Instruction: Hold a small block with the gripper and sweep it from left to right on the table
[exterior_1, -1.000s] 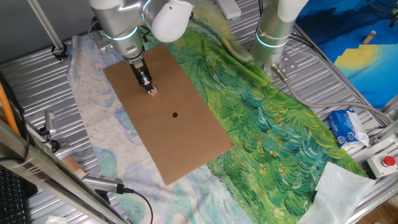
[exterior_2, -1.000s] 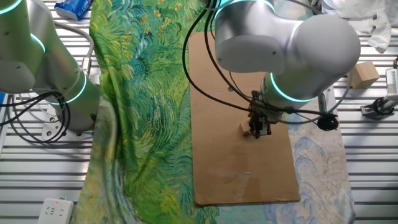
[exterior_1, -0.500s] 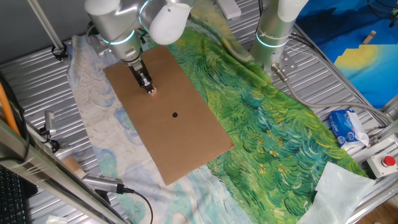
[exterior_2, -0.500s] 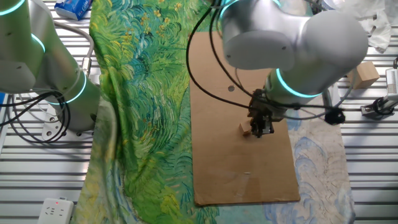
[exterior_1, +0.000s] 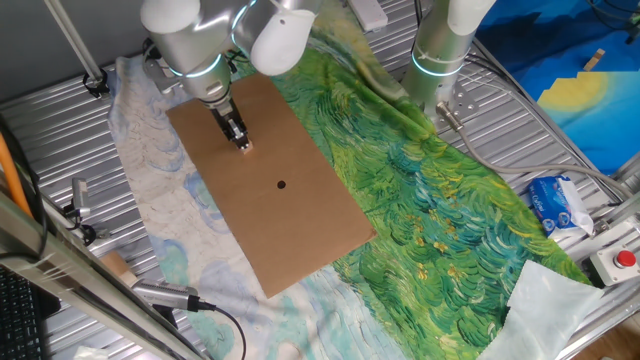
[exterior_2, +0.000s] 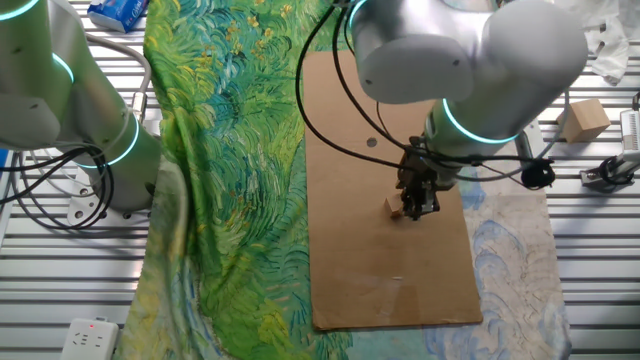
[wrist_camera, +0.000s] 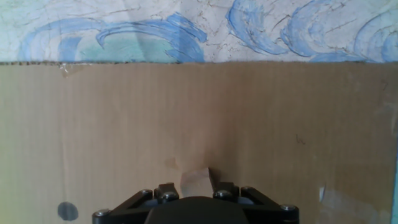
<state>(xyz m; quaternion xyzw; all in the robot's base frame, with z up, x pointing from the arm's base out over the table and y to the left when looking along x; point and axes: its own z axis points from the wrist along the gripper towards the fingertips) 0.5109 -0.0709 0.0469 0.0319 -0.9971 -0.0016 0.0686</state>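
Observation:
The small block is a tiny tan wooden cube resting on the brown cardboard sheet near its upper left part. My gripper stands straight down over it, its black fingers closed on the cube. In the other fixed view the block shows at the left side of the gripper tip. In the hand view the block sits between the two fingers, with the gripper at the bottom edge. The cardboard's black dot lies to the lower right of the gripper.
A second upright silver arm stands at the back. Green swirl cloth lies right of the cardboard, pale blue cloth left. A larger wooden piece, a tissue pack and a red button sit at the table's edges.
The arm's upper joints have shifted slightly. The gripper tip and block stay at about the same spot on the cardboard.

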